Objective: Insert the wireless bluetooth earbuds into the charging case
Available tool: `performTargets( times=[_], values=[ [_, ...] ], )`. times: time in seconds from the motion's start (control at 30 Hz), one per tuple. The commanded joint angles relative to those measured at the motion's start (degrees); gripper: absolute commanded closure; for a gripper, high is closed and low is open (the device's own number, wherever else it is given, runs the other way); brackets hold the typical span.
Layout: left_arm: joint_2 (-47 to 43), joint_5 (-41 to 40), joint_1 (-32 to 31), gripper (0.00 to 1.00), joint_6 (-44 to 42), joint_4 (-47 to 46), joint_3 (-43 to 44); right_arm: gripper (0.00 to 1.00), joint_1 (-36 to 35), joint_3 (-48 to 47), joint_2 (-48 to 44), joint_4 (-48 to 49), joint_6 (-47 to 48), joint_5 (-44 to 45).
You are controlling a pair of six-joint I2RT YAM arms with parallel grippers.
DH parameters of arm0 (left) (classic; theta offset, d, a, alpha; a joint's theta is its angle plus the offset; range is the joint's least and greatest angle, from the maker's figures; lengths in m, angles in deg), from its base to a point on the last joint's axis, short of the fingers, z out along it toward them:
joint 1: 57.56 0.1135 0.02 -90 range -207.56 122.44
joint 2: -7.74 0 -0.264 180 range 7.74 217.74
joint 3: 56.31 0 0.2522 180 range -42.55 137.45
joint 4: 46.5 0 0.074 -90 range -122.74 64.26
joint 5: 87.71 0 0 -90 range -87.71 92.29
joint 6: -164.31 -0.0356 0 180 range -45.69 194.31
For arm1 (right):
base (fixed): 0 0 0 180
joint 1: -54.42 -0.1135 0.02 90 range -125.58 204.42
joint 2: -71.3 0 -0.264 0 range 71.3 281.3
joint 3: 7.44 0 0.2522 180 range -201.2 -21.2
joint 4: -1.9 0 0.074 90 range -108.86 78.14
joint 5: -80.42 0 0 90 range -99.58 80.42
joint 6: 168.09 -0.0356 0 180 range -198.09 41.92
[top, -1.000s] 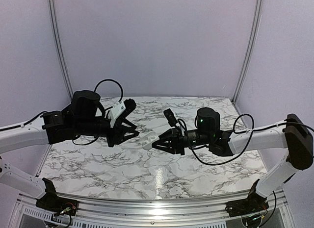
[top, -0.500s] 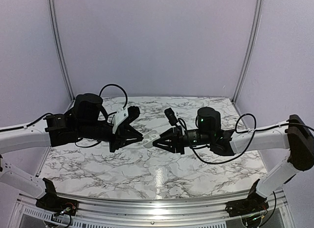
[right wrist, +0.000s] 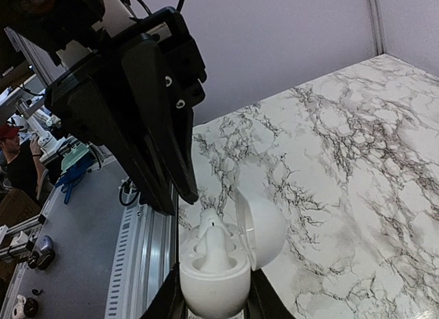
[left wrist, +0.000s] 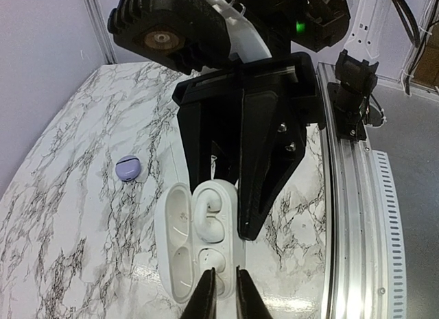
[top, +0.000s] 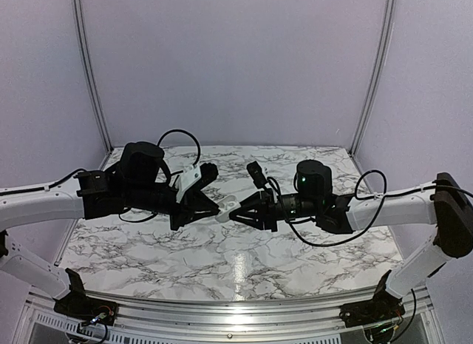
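The bottom edge of the left wrist view is cutting off the left fingers [left wrist: 206,296] but not the near end of the open charging case [left wrist: 206,226]. Whether anything is sitting pinched in their narrow gap is not coming through. The right fingers [left wrist: 257,195] are covering the case's far side there. The right wrist view is cropping the right fingers and the case's underside, and the white earbud [right wrist: 211,238] is showing only its upper part above its pocket. A person [right wrist: 17,161] at the left edge is appearing blurred and partly cut off. From overhead, both sets of fingers are hiding only parts of the case, and any earbud is reading too small to tell.
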Motion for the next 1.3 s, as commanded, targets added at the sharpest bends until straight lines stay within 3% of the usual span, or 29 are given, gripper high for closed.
performTargets(
  times=[0.0,0.43,0.63,0.73,1.27],
  values=[
    [0.7,-0.9,-0.2,0.89,-0.9,0.9,1.9,1.0,-0.5,-2.2,-1.5,0.3,0.8,-0.4],
    [2.6,-4.4,-0.2,0.87,-0.7,2.0,2.4,1.0,-0.6,-2.2,-1.8,0.6,0.9,-0.8],
    [2.7,-4.3,-0.2,0.94,-0.8,2.3,2.5,1.0,-0.6,-2.0,-1.9,0.9,0.8,-1.0],
    [2.5,-3.7,-0.2,1.0,-0.6,2.3,2.4,1.0,-0.6,-1.6,-1.9,1.5,1.2,-1.7],
    [2.5,6.4,1.0,1.0,0.7,5.4,3.8,1.0,-1.1,-0.2,-4.1,0.9,10.7,-7.8]
  ],
)
